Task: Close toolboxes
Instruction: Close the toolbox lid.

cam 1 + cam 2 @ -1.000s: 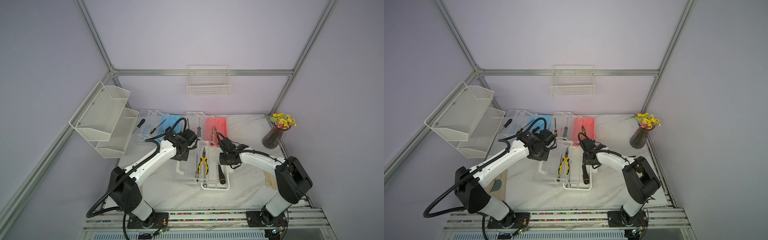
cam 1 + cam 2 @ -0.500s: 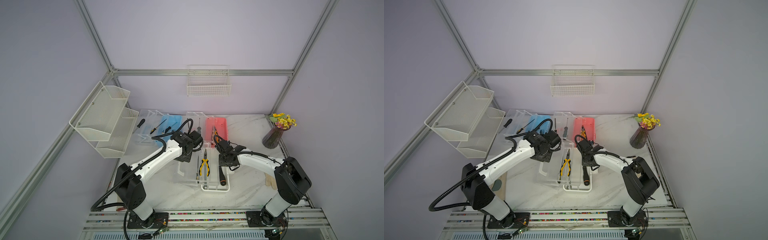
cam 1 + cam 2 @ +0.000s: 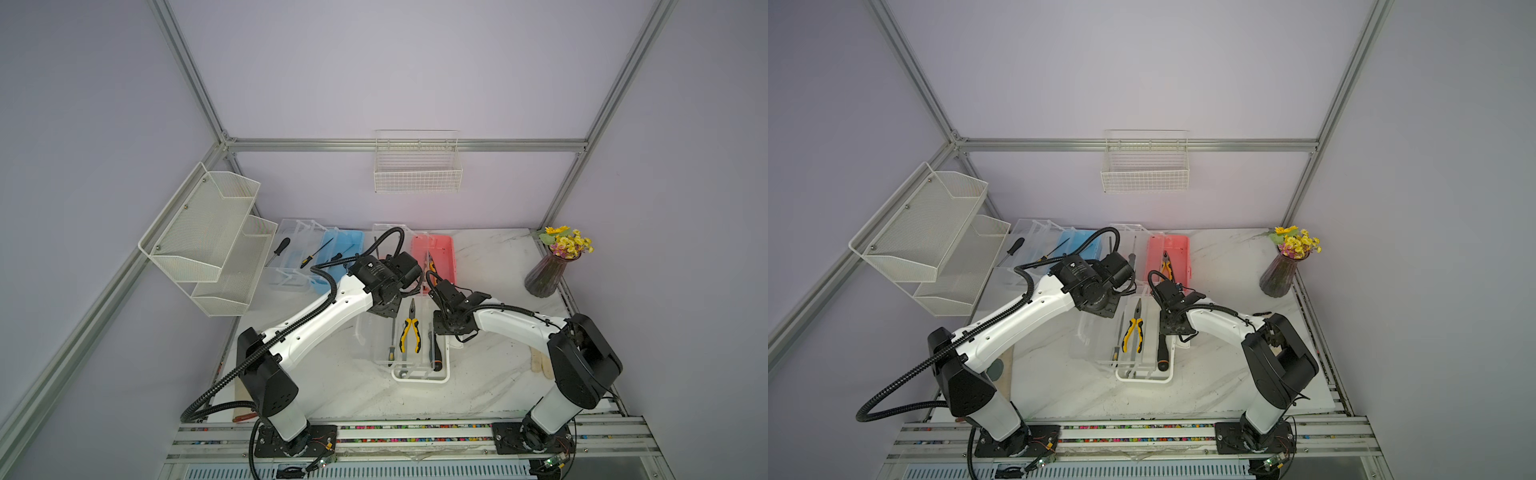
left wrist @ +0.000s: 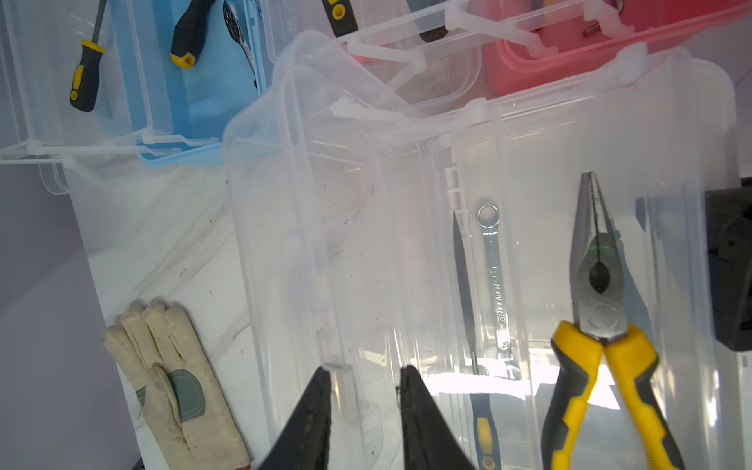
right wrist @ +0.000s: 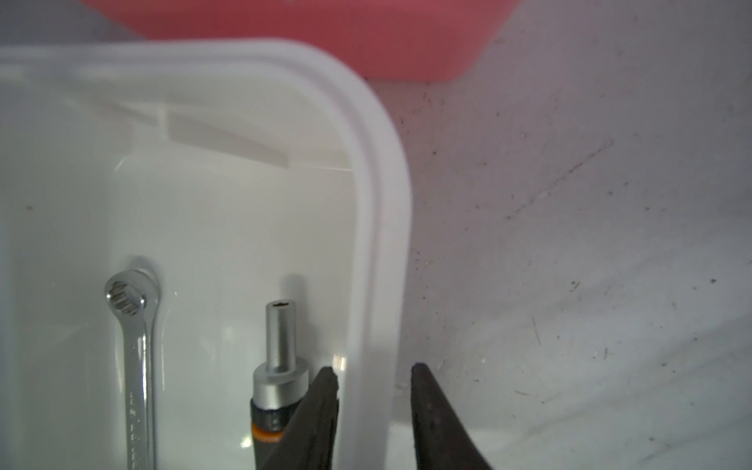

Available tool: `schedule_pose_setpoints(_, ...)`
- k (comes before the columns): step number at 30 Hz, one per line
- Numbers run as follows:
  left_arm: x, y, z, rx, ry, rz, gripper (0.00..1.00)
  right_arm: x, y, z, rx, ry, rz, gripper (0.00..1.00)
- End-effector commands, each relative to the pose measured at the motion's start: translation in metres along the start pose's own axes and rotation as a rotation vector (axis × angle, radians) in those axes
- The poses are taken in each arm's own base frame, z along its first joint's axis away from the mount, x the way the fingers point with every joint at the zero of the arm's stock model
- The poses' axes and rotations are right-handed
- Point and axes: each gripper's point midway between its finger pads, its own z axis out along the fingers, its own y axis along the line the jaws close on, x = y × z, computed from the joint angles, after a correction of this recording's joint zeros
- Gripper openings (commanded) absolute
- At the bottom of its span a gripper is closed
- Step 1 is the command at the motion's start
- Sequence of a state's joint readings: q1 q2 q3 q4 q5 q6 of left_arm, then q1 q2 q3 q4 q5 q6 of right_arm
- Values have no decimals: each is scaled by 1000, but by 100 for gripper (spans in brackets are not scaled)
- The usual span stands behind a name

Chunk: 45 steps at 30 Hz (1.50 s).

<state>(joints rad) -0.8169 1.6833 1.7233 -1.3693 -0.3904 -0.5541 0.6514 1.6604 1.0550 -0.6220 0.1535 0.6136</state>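
Note:
Three toolboxes stand open on the marble table. The white toolbox [image 3: 420, 377] [image 3: 1144, 377] is in front, with yellow pliers [image 3: 410, 332] and a black-handled driver inside. Its clear lid [image 4: 309, 203] hangs off its left side, partly raised. Behind it are the blue toolbox [image 3: 340, 249] and the pink toolbox [image 3: 434, 249], their clear lids folded out. My left gripper [image 4: 366, 370] is open, its fingers above the clear lid. My right gripper [image 5: 374, 370] is open astride the white toolbox's right rim [image 5: 378, 244], one finger inside beside the driver.
A cloth glove [image 4: 175, 382] lies on the table left of the clear lid. A vase of flowers [image 3: 548, 274] stands at the back right. White wire baskets hang on the left wall [image 3: 208, 232] and the back wall [image 3: 417, 170]. A screwdriver [image 3: 277, 251] lies by the blue box.
Both grippers have gone from shut to open. The left arm has swung right, from near the blue box to the white box's lid. The right arm has barely moved.

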Motion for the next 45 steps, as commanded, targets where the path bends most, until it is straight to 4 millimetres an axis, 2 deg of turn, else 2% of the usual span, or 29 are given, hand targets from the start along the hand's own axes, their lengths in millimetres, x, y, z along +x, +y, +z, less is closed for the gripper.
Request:
schedule_pose_setpoints(1, -17, -47, -2, 161, -31, -14, 30, -2, 29, -8, -128, -20, -13, 37)
schedule_pose_setpoints(5, -25, -61, -10, 195, -52, -9, 32, -1, 32, -8, -161, -22, -8, 40)
schedule_pose_setpoints(15, -38, -115, -26, 352, -92, 9, 38, 2, 24, -7, -184, -28, 3, 44)
schedule_pose_setpoints(16, -39, -120, -28, 373, -97, 8, 39, -4, 27, -9, -201, -54, 8, 45)
schedule_pose_setpoints(19, -45, -134, -37, 452, -118, 0, 46, -5, 23, -11, -201, -56, 15, 48)
schedule_pose_setpoints(22, -54, -140, -50, 509, -161, -14, 55, -6, 18, -14, -194, -65, 28, 53)
schedule_pose_setpoints(24, -60, -139, -59, 527, -193, -20, 59, -8, 14, -17, -188, -74, 34, 54)
schedule_pose_setpoints(30, -70, -135, -76, 563, -270, -28, 84, -4, -6, -22, -129, -51, 35, 64)
schedule_pose_setpoints(37, -77, -108, -79, 520, -318, -63, 86, -6, -32, -35, -54, -46, 38, 69)
schedule_pose_setpoints(41, -77, -84, -71, 473, -329, -99, 88, -10, -41, -45, -39, -53, 41, 71)
schedule_pose_setpoints(45, -67, -64, -42, 405, -285, -128, 91, -14, -49, -56, -23, -59, 36, 72)
